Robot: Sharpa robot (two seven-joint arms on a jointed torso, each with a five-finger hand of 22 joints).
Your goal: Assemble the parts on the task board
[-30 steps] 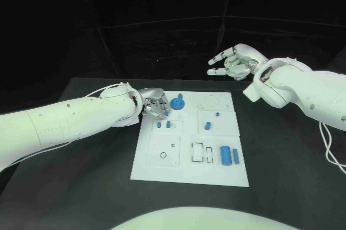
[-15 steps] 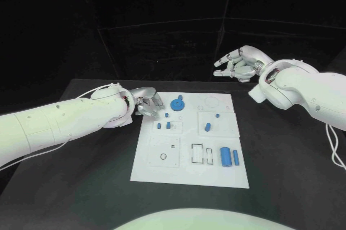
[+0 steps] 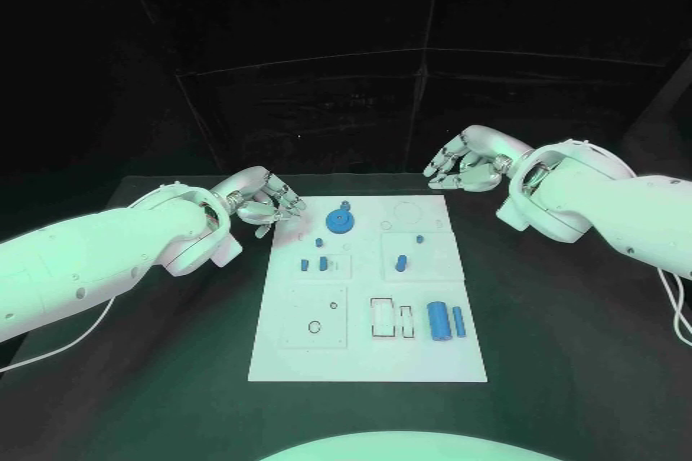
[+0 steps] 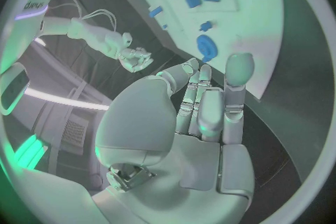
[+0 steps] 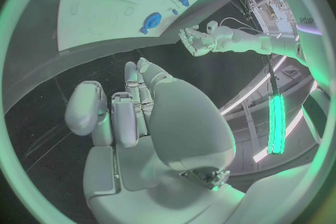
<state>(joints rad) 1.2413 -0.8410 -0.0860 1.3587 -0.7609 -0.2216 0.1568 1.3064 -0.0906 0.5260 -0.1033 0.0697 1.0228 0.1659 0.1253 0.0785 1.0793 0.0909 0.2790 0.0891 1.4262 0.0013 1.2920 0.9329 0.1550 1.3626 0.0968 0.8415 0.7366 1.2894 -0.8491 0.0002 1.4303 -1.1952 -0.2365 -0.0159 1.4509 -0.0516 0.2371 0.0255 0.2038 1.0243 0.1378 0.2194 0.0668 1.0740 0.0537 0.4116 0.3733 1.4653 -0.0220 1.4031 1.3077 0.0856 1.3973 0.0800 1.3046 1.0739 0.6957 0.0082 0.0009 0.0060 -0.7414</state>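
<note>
One white task board [image 3: 368, 326] mid-table, carrying one round blue disc [image 3: 340, 221], two blue bars [image 3: 449, 322] side by side, several smaller blue bits too small to count. Left hand [image 3: 270, 202] and right hand [image 3: 464, 163] off the board's far corners, fingers loosely curled, holding nothing.

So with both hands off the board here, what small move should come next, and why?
Probably the right hand should reach over the task board toward the small blue peg at the board's right, the piece nearest it. Both it and the left hand hold nothing and sit beside the board's far corners, while the blue parts lie loose and unassembled.
</note>
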